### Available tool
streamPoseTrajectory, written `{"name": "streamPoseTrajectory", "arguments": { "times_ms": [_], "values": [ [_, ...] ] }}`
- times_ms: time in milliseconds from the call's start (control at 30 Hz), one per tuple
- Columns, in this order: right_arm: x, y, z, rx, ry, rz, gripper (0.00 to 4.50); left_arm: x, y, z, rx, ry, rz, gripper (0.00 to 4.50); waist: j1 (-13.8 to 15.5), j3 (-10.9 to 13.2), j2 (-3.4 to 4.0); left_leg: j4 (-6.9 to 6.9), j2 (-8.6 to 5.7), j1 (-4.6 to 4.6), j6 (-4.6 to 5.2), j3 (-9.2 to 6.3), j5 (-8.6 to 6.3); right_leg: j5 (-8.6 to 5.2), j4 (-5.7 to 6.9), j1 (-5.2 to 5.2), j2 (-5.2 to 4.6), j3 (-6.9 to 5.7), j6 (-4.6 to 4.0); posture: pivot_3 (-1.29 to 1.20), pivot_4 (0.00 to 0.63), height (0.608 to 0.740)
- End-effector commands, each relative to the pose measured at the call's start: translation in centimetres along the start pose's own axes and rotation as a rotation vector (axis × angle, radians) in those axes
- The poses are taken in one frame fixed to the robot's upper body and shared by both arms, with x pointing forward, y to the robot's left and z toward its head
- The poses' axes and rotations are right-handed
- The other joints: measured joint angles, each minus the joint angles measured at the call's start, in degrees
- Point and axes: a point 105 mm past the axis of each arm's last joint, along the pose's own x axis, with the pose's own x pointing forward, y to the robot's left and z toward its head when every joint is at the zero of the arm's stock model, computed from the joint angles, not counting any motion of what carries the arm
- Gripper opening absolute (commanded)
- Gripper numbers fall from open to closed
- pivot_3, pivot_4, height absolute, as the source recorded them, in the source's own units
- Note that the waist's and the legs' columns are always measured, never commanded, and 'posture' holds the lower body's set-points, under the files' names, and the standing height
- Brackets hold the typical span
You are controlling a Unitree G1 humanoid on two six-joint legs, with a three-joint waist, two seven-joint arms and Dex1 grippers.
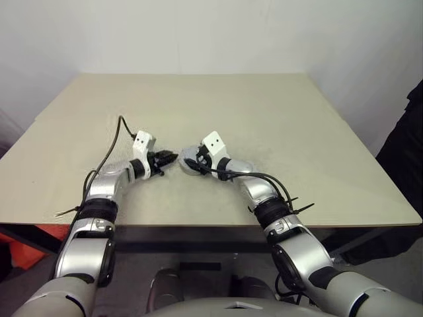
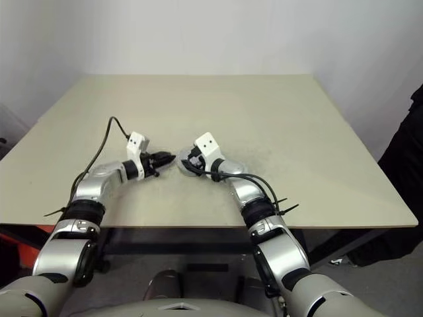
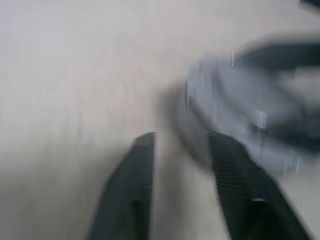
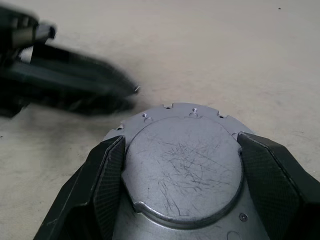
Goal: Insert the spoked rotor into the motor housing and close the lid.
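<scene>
Right tool [image 4: 180, 165] clamped around lidded motor housing [image 4: 182, 167] on bench [image 1: 264, 105]; left tool [image 3: 180, 145] just beside it, fingers slightly apart, empty.

Head views overlook table [image 1: 277, 112]; wrist views close, left's perhaps blurred.

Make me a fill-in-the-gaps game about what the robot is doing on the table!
1. The right pincer grips a round metal part, the lid, by its ____.
2. The lid's edge is ____.
3. The left pincer holds ____.
4. Everything sits on a ____ table.

Missing words: sides; notched; nothing; beige
</scene>
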Motion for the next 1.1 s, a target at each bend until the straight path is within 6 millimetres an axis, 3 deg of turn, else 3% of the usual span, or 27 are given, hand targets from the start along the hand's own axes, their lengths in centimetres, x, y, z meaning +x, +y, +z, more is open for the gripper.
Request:
{"name": "streamPoseTrajectory", "arguments": {
  "times_ms": [33, 200, 433, 700, 833, 1100],
  "values": [
    [-0.2, 0.2, -3.2, 0.022, 0.126, 0.002, 3.11, 1.2, -0.7, 1.7, 0.011, -0.031, -0.02, 0.19, -0.03, 0.0, 0.0, 0.0, 0.0, 0.0, 0.0, 0.0, 0.0, 0.0, -0.01, 0.0, 0.0, 0.0, 0.0, 0.0, 0.0, 0.74],
    [-0.2, 0.0, -3.1, 0.02, 0.125, -0.008, 3.11, 2.2, -1.6, 1.5, 0.015, 0.004, -0.058, 0.04, -0.06, 0.0, 0.0, -0.07, 0.0, 0.0, 0.0, 0.01, 0.0, 0.0, -0.08, 0.01, 0.0, 0.0, 0.0, 0.0, 0.0, 0.74],
    [-0.3, -0.6, -3.0, 0.025, 0.121, -0.044, 3.11, 1.6, -0.9, -1.6, 0.04, 0.145, -0.005, 0.04, -0.14, -0.1, 0.08, -0.23, -0.02, 0.33, 0.0, 0.0, 0.0, -0.02, -0.29, 0.35, 0.0, -0.01, 0.03, 0.0, 0.0, 0.74],
    [-0.3, -0.9, -2.0, 0.055, 0.087, -0.044, 3.11, 1.1, -1.5, -1.9, 0.015, 0.14, -0.037, 0.04, -0.13, -0.25, 0.17, -0.47, -0.06, 0.57, 0.0, 0.0, 0.0, -0.03, -0.5, 0.56, 0.0, -0.01, 0.06, 0.0, 0.0, 0.74],
    [-0.4, -0.4, -1.2, 0.052, 0.054, -0.002, 4.48, 1.2, -2.1, -1.8, 0.008, 0.135, -0.065, 0.0, -0.08, -0.25, 0.16, -0.47, -0.07, 0.57, 0.0, 0.0, 0.0, -0.03, -0.51, 0.57, 0.0, -0.01, 0.06, 0.0, 0.0, 0.74],
    [-2.5, -1.0, 3.4, 0.025, -0.108, 0.02, 4.48, 1.3, -2.6, -1.9, 0.015, 0.145, -0.098, 0.0, 0.37, -0.25, 0.16, -0.47, -0.07, 0.07, 0.06, -0.01, -0.03, -0.05, -0.56, 0.25, -0.01, -0.01, 0.08, 0.0, 0.0, 0.74]
  ]
}}
